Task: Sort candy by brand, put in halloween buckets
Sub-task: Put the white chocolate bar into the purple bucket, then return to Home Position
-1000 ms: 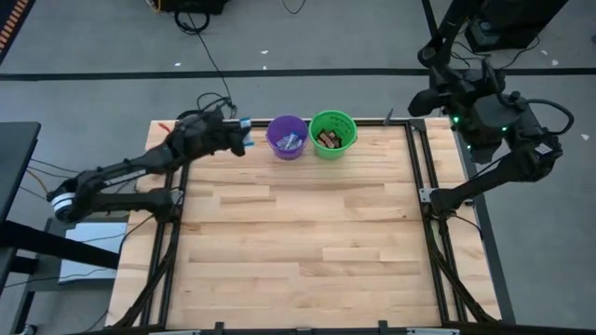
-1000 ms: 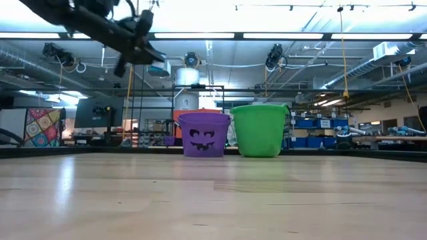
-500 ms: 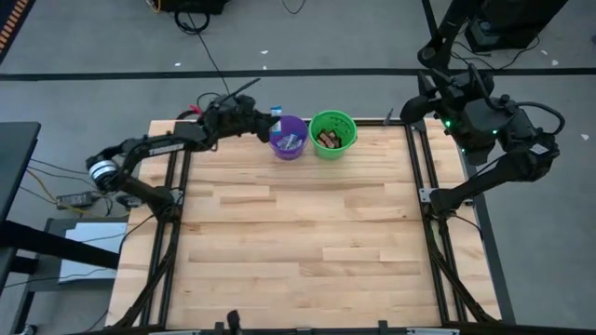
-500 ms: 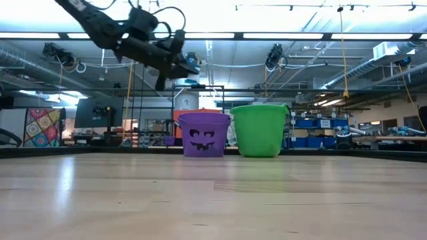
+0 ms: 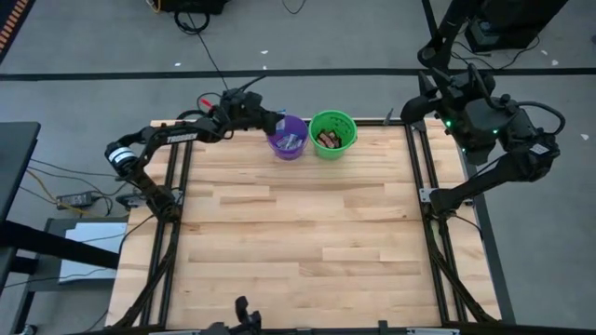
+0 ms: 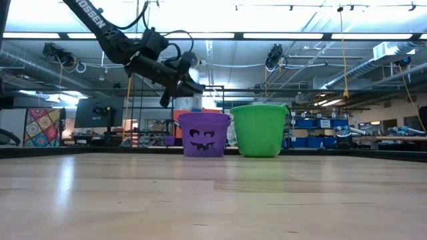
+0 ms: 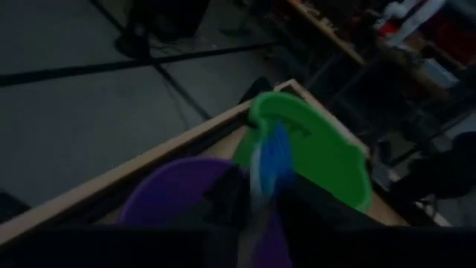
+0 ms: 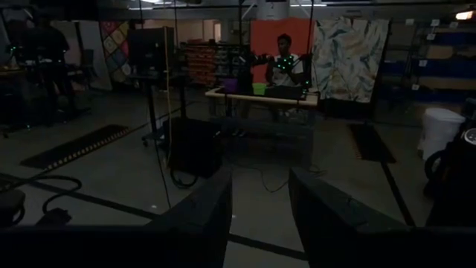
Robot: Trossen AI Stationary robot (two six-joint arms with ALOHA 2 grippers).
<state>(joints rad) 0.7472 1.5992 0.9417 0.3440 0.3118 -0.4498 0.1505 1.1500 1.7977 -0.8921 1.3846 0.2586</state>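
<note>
High view: left gripper point(image 5: 271, 124) reaches along the far edge of the bench point(image 5: 298, 233) and ends at the left rim of the purple bucket point(image 5: 288, 138). Green bucket point(image 5: 333, 134) touches it on the right. Blue-white candy lies inside the purple one, dark bars inside the green. No loose candy on the bench top. Right gripper point(image 5: 410, 110) waits off the far right corner, well apart from both buckets.

Low view: left gripper point(image 6: 189, 85) hangs above the purple bucket's point(image 6: 203, 134) rim, tilted down. A blue-white candy point(image 6: 196, 103) shows just under the tip, long axis approx. vertical, right over the bucket mouth.

Left wrist view: candy point(image 7: 271, 165) sits between the two dark fingers point(image 7: 227, 195), long axis running away from the cam. Jaws look to be on it, but can't tell if the grip is firm or already letting go. Purple bucket point(image 7: 167, 197) is directly below, green bucket point(image 7: 327, 152) beyond it. So drop path is straight down into purple, prob. the right brand.

Right wrist view: right jaws stand apart, nothing between; only the room and a seated person point(image 8: 282, 63) far off.
</note>
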